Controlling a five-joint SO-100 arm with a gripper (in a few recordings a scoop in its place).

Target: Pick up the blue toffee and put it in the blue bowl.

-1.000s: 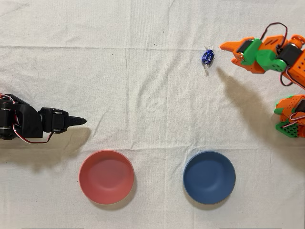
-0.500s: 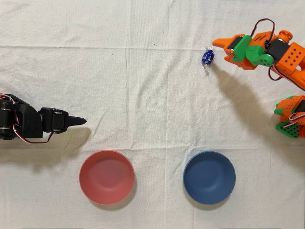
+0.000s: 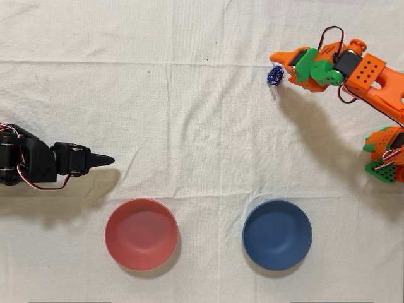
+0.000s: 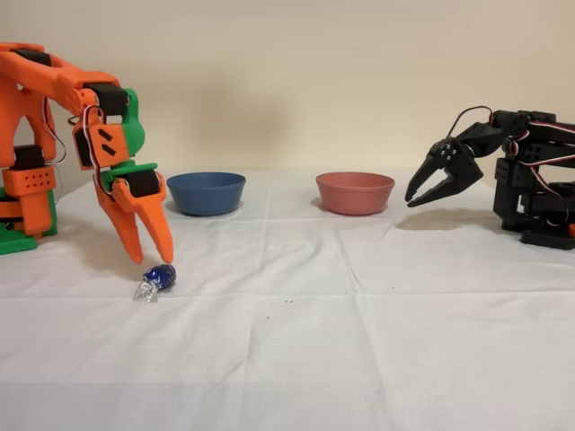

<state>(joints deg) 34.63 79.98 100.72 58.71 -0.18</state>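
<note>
Reaching for the blue toffee [image 4: 159, 277], which lies on the cloth-covered bench [image 3: 189, 113] just below the orange arm's gripper [image 4: 148, 254], fingers slightly parted and holding nothing; the approach step is in hand, and the next move calls for lowering around the candy and closing. Also listed: blue bowl [image 3: 277, 235], well apart from the toffee with open cloth between; red-pink bowl [image 3: 141, 234] beside it; black arm [image 3: 38, 164], idle
</note>
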